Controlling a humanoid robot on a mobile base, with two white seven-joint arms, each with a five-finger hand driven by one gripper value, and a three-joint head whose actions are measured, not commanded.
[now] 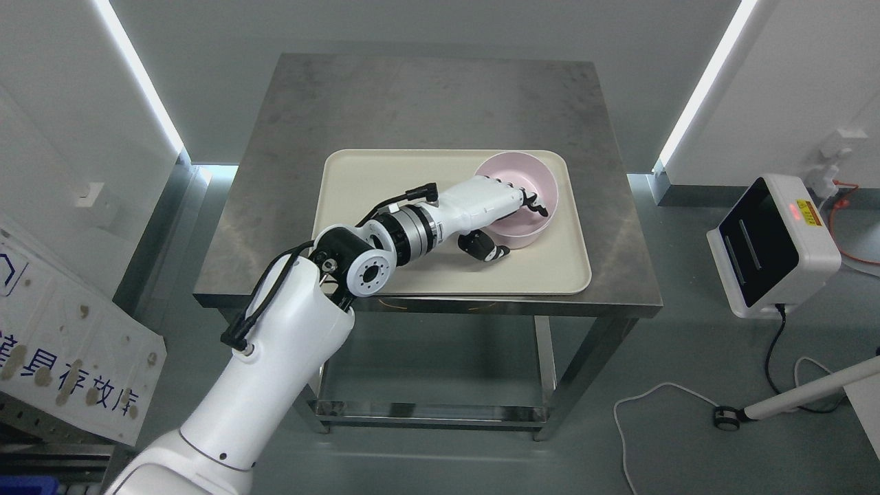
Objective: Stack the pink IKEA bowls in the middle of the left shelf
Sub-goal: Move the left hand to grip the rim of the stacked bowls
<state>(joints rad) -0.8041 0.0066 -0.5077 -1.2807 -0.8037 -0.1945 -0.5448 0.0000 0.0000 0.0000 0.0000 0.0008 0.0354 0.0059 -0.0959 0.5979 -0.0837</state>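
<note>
Head view, left hand point(496, 206) open over pink bowl point(524, 184) rim (thumb outside), on tray point(371, 179)

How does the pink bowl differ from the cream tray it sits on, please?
The pink bowl is round and deep; the cream tray is rectangular and shallow. The bowl is far smaller, filling only the tray's back right corner. The left hand has its fingers over the bowl's rim; the tray lies free. Both are plain, pale and matte.
</note>
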